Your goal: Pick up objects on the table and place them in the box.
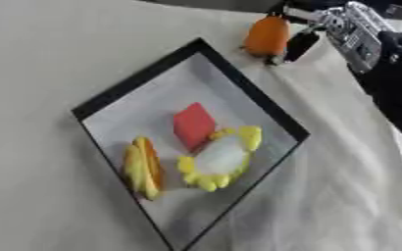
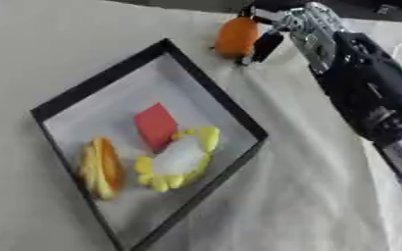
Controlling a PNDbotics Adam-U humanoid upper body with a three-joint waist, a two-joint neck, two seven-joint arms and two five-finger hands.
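Note:
An orange rounded object [image 1: 267, 35] sits just beyond the far corner of the black-rimmed box [image 1: 258, 92]; whether it rests on the cloth or is lifted I cannot tell. My right hand [image 2: 312, 30] comes in from the upper right. Its dark fingers [image 1: 300, 46] curl against the object's right side and top. Inside the box lie a red block [image 1: 193, 125], a white piece with a yellow frilled edge [image 1: 220, 158] and a yellow-and-orange long piece [image 1: 142, 167]. My left hand shows in neither view.
A pale cloth [image 1: 41, 73] covers the table all round the box. My right forearm [image 2: 372, 98], black and bulky, stretches along the right side of the box.

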